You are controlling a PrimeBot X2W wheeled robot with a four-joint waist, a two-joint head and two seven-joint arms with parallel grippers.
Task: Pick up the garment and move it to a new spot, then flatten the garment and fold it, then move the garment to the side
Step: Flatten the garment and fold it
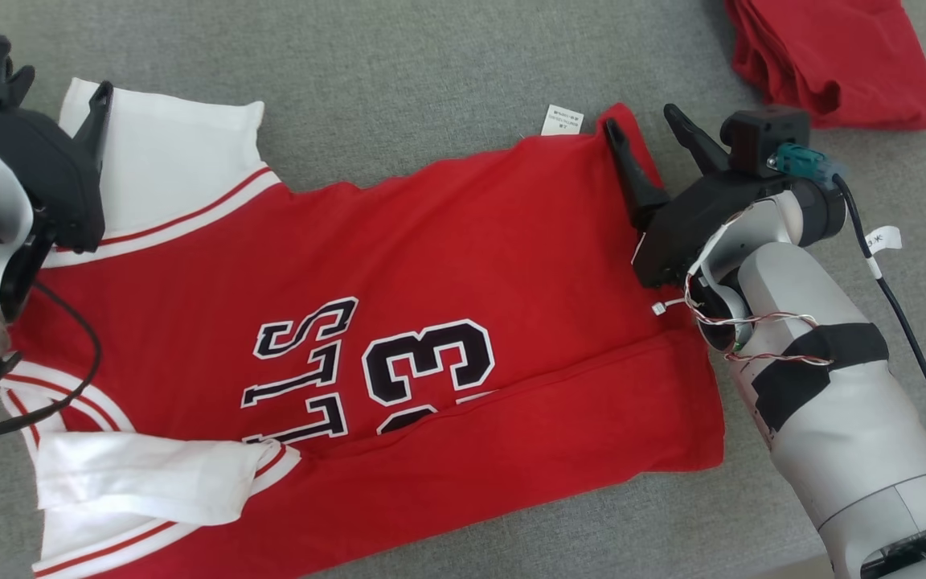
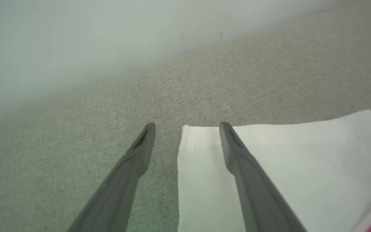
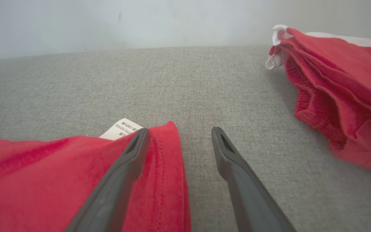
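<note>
The garment [image 1: 463, 257] is a red jersey with white sleeves and black-and-white lettering, spread out on the grey fabric surface, its lower part folded up over itself. My left gripper [image 1: 61, 92] stands open at the far-left white sleeve [image 2: 301, 161]; the sleeve's corner lies between its fingers [image 2: 187, 125], which hold nothing. Over the garment's far right hem corner [image 3: 166, 161], my right gripper [image 1: 641, 121] is open too. Its left finger rests over the red cloth and its right finger over bare surface [image 3: 179, 130]. A white label [image 1: 562, 119] sticks out by that corner.
A second red garment [image 1: 833, 56] lies folded at the far right, close to my right gripper [image 3: 340, 96]. Grey surface [image 1: 399, 72] stretches beyond the jersey to a pale wall [image 3: 140, 19]. A black cable [image 1: 897, 305] hangs along my right forearm.
</note>
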